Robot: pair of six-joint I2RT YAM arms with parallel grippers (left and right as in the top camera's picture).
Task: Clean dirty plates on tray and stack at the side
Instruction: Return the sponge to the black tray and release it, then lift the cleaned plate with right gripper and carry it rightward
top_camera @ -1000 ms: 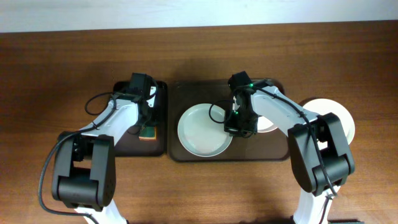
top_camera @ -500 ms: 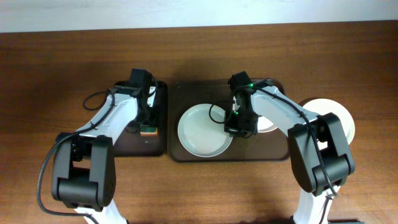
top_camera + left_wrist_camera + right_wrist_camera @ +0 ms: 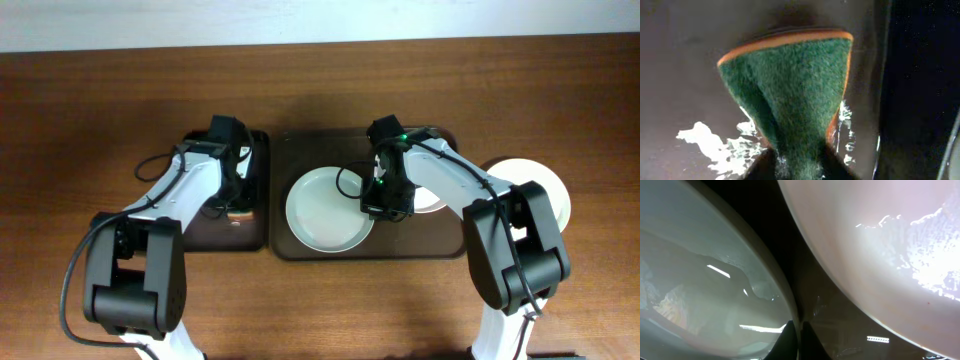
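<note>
The large dark brown tray holds a white plate on its left half and a second plate, mostly hidden under my right arm. A third plate lies on the table to the right of the tray. My right gripper is shut on the right rim of the left plate; in the right wrist view the fingers pinch that rim, with the second plate beside it. My left gripper is shut on a green and orange sponge over the narrow tray.
The narrow dark tray lies left of the large tray, with white foam or glare on its wet floor. The two trays nearly touch. Bare wooden table runs along the front.
The sponge shows less from above and looks squeezed and tipped up in my left gripper, which shifted slightly. My right arm and the plates have not moved.
</note>
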